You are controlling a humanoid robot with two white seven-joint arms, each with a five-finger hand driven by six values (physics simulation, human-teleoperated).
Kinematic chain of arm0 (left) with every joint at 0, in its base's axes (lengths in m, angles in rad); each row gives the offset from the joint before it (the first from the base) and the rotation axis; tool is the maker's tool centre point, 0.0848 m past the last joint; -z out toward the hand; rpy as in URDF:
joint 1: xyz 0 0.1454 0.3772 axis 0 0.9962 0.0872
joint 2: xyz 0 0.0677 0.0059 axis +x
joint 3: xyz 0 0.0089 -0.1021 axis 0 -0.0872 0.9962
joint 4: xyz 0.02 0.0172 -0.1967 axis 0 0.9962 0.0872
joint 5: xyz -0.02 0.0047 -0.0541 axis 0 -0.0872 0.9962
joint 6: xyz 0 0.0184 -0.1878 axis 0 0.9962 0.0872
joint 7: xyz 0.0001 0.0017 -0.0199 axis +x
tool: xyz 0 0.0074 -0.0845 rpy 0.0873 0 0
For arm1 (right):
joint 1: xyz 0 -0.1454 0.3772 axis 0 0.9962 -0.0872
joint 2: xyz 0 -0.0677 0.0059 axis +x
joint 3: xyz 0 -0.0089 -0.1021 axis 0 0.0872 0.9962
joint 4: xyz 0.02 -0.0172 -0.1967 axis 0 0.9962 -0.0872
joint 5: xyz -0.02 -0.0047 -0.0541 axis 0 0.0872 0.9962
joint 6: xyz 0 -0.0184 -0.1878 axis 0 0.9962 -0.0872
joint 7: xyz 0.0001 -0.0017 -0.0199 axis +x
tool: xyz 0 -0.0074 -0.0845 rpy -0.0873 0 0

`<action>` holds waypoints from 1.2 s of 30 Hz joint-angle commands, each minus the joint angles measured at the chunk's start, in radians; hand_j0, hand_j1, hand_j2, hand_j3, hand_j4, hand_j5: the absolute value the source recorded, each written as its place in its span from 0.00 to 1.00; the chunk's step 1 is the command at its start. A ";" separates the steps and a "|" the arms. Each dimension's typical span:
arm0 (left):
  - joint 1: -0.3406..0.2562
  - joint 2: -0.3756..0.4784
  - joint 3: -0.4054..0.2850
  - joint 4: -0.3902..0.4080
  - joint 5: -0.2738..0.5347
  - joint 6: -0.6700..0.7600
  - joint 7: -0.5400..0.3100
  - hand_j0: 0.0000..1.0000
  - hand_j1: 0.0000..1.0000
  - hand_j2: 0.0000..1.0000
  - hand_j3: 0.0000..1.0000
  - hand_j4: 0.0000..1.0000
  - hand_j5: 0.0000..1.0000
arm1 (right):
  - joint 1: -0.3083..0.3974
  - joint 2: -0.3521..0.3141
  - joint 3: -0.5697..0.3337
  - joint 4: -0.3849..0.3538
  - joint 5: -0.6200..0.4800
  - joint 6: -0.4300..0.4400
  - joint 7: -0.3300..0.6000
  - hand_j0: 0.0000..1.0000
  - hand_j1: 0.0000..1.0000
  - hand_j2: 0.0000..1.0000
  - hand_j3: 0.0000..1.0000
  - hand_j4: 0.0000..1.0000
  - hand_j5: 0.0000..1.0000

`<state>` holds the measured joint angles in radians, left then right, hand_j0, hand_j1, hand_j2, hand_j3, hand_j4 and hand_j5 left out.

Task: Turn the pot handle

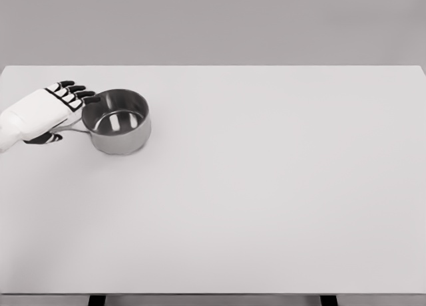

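Observation:
A small steel saucepan [118, 122] stands upright on the white table [266, 186] at the left. Its thin handle [72, 128] points left and runs under my left hand [58, 113]. The hand comes in from the left edge, white with black fingertips. Its fingers [74, 93] stretch out above the handle toward the pot's rim, and the thumb [45, 138] sits below the handle. The fingers look spread around the handle, not closed on it. The right arm is out of view.
The table's back edge runs just behind the pot. Its front edge lies near the bottom of the picture, with two dark table legs [97, 299] showing beneath it.

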<state>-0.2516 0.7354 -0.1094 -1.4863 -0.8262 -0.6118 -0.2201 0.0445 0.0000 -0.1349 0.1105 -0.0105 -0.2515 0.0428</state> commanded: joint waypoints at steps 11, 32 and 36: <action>-0.008 0.001 0.001 0.046 -0.002 0.001 0.004 1.00 1.00 1.00 1.00 1.00 1.00 | 0.000 0.000 0.000 0.000 0.000 0.000 0.000 1.00 1.00 1.00 1.00 1.00 1.00; -0.037 0.004 0.030 0.139 -0.037 0.001 0.004 1.00 1.00 1.00 1.00 1.00 1.00 | 0.000 0.000 0.000 0.000 0.000 0.000 0.000 1.00 1.00 1.00 1.00 1.00 1.00; -0.041 -0.001 0.030 0.149 -0.042 0.001 0.004 1.00 1.00 1.00 1.00 1.00 1.00 | 0.000 0.000 0.000 0.000 0.000 0.000 0.000 1.00 1.00 1.00 1.00 1.00 1.00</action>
<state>-0.2960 0.7362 -0.0808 -1.3451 -0.8706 -0.6119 -0.2169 0.0445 0.0000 -0.1349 0.1105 -0.0105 -0.2515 0.0428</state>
